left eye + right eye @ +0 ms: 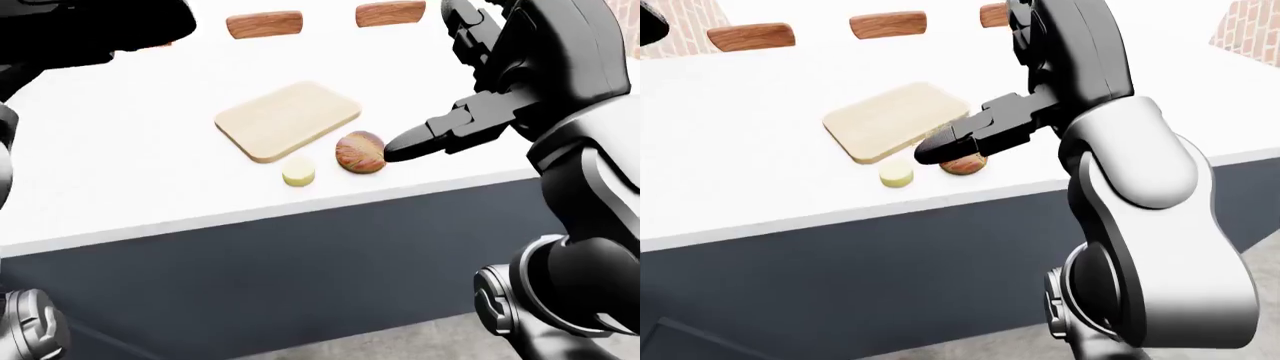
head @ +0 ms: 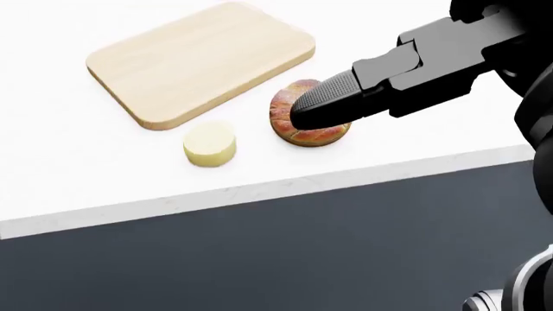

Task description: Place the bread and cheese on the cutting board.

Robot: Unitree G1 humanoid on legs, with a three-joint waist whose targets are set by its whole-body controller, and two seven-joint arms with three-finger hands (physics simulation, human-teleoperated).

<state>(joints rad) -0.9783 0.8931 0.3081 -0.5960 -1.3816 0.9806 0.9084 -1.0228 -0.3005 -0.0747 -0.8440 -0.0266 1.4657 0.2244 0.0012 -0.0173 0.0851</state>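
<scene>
Left arm [image 1: 90, 30] is only a dark mass at top-left of the left-eye view – its hand is cut off by the frame, so can't tell how it's set. Lower left, more dark robot parts, hard to make out.

On the white worktop [image 1: 120, 172], going L to R: cutting board [image 2: 200, 61] lies flat w/ nothing on it. Just below its lower edge sits the cheese [image 2: 210, 144], a small pale yellow round, near the board but not touching. Right of the cheese, apart from it, is the bread [image 2: 294, 126] – a brown crusty round, close to the board's lower-right corner, on the worktop, not on the board.

Right hand [image 2: 406, 71] comes in from the right w/ one finger [image 2: 332, 100] stretched out over the bread, tip covering part of its top in the head view. Whether the tip actually touches the crust – can't tell. Nothing is gripped; the hand isn't closed round anything, other fingers mostly hidden behind the palm.

Top of the left-eye view: two wooden chair backs [image 1: 264, 24] past the worktop's far edge.
</scene>
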